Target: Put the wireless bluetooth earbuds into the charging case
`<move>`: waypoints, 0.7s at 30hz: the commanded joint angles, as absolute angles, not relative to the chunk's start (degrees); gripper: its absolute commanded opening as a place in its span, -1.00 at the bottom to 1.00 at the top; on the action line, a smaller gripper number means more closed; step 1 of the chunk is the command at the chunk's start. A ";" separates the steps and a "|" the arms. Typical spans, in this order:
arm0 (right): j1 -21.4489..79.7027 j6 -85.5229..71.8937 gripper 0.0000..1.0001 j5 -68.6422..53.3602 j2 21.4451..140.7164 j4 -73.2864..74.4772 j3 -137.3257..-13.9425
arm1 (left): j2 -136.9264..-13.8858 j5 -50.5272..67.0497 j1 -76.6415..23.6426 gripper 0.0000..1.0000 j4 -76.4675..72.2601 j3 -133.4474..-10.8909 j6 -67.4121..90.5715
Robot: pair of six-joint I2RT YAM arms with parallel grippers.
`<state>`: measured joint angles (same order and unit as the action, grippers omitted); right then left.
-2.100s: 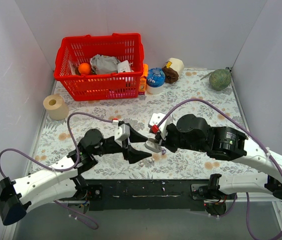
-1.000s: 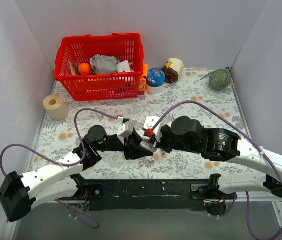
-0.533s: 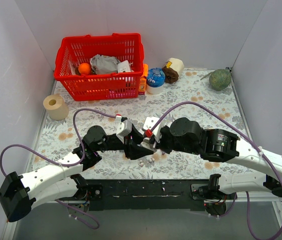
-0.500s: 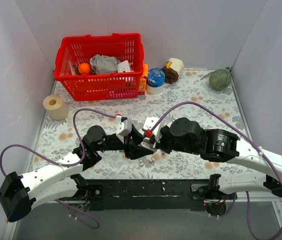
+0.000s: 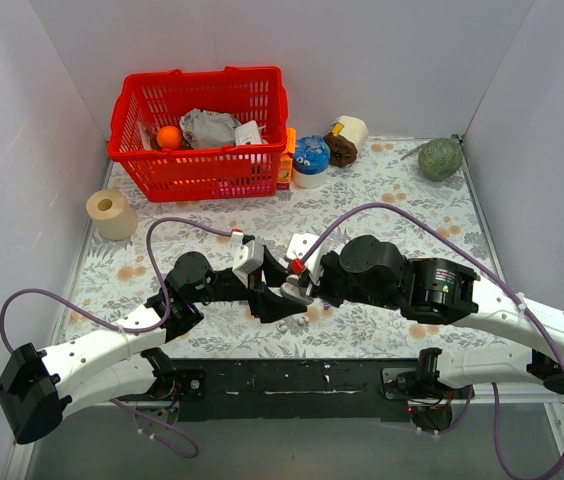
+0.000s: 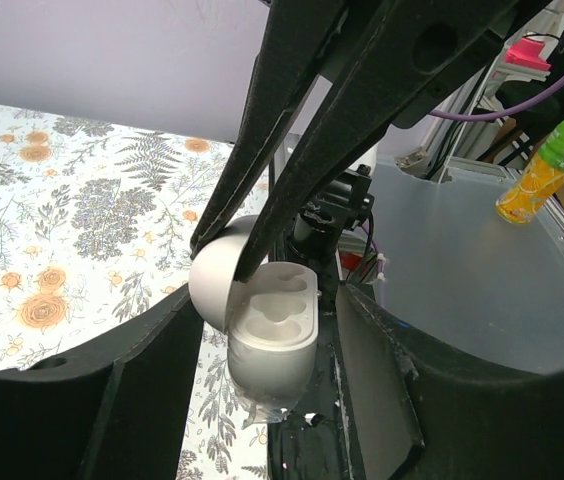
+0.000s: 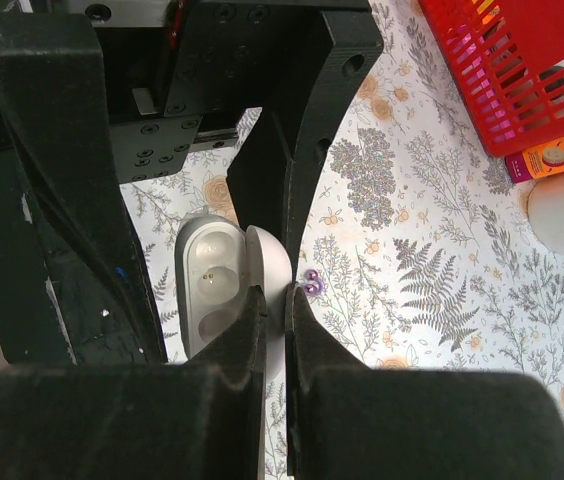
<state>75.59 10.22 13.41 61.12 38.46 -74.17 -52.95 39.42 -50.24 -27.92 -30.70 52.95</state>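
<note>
The thing to watch here is where the buds are. The right gripper [image 7: 274, 300] is pinched tight on the flipped-open lid [image 7: 267, 262] of the charging case [image 7: 205, 290]. From that gripper's point of view, the case body with its two empty wells sits just left of its fingertips. The earbuds [image 7: 310, 286] lie on the table [image 7: 432, 290] out of that gripper's sight, and the two of them lie apart. So the buds are still down on the table, toward its front edge.

The case's long axis runs roughly along the right fingers, one well beyond the other. In the left wrist view the wells face up toward the camera.

The left gripper [image 5: 270, 300] comes in from the opposite direction with a finger on either side of the case body. One finger looks like it's against the shell. I can't see contact on the other, so I can't tell if it's actually squeezing or just bracketing the case.

My read is that the right fingertips are tied up with the lid. One arm probably has to hold the case alone before anyone can go for a bud. The buds are tiny and shiny next to those fingers, so I'd expect the pick to be fiddly.
</note>
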 commanded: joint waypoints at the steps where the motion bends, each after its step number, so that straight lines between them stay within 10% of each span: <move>1: 76.11 9.67 -0.97 14.41 61.08 35.51 -75.94 | -52.91 38.76 -50.01 0.07 -29.00 -30.32 52.91; 21: 76.38 9.49 -0.97 14.85 60.21 34.98 -76.29 | -54.67 39.81 -50.01 -0.16 -29.18 -29.97 53.17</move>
<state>75.90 10.09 14.00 61.14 38.41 -74.17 -54.81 39.57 -50.24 -28.69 -30.46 53.30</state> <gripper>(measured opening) 0.063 0.451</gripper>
